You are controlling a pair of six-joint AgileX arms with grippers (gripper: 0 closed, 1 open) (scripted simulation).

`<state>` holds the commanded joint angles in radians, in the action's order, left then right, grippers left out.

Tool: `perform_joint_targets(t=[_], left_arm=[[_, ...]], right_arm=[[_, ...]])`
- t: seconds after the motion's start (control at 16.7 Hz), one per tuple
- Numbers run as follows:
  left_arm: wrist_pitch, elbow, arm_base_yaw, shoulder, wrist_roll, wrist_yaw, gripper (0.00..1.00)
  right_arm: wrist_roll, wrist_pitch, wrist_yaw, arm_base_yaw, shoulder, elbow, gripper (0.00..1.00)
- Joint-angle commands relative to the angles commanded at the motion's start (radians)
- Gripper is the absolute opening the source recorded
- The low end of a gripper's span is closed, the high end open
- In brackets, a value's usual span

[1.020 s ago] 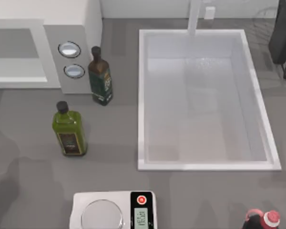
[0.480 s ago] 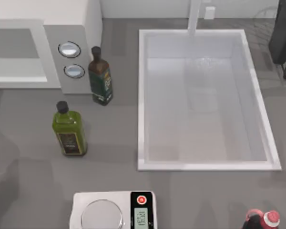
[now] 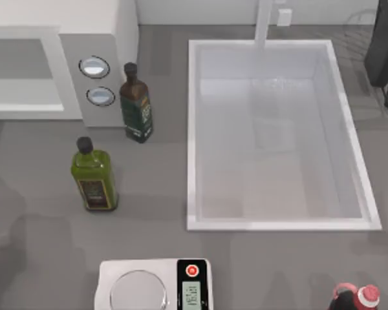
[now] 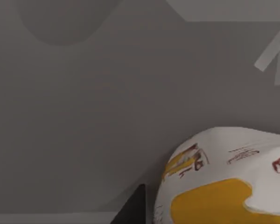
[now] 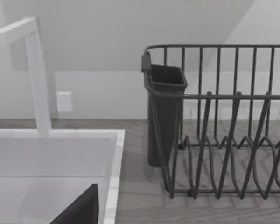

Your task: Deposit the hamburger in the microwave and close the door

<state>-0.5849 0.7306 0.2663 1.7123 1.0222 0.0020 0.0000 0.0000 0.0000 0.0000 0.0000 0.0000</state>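
The scene is a grey worktop [image 3: 155, 194] against a pale wall.

Top view: the microwave [image 3: 110, 39] stands at the far left, its two knobs [image 3: 94, 66] facing the camera. Whether the door is open cannot be told here. A dark oil bottle [image 3: 136, 106] stands just beside the knob panel, and a green oil bottle [image 3: 94, 174] stands nearer. The sink [image 3: 193, 129] occupies the centre-right, and a scale [image 3: 155, 284] sits at the near edge. Over the last second no item has moved; only the soft shadows at the left edge have shifted. This suggests that the left arm is working there.

Left wrist view: the hamburger [image 4: 224, 186] is close to the camera, over bare worktop and outside the microwave. It is a rounded white lump with a yellow patch and red print. The left gripper [image 4: 133, 207] lies just beside it; its state cannot be told. Depositing remains to be done.

Right wrist view: the right gripper [image 5: 81, 207] is parked near the dish rack [image 5: 214, 130] and faucet [image 5: 37, 74]; its state cannot be told.
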Motion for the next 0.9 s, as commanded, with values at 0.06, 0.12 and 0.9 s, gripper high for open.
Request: perform_joint_targets(t=[0.06,0.12,0.9], left_arm=[[0.000,0.000,0.000,0.000,0.000,0.000,0.00],[0.000,0.000,0.000,0.000,0.000,0.000,0.00],[-0.329,0.175,-0.003,-0.143,-0.008,0.021,0.00]], right_arm=[[0.000,0.000,0.000,0.000,0.000,0.000,1.00],[0.000,0.000,0.000,0.000,0.000,0.000,1.00],[0.000,0.000,0.000,0.000,0.000,0.000,1.00]])
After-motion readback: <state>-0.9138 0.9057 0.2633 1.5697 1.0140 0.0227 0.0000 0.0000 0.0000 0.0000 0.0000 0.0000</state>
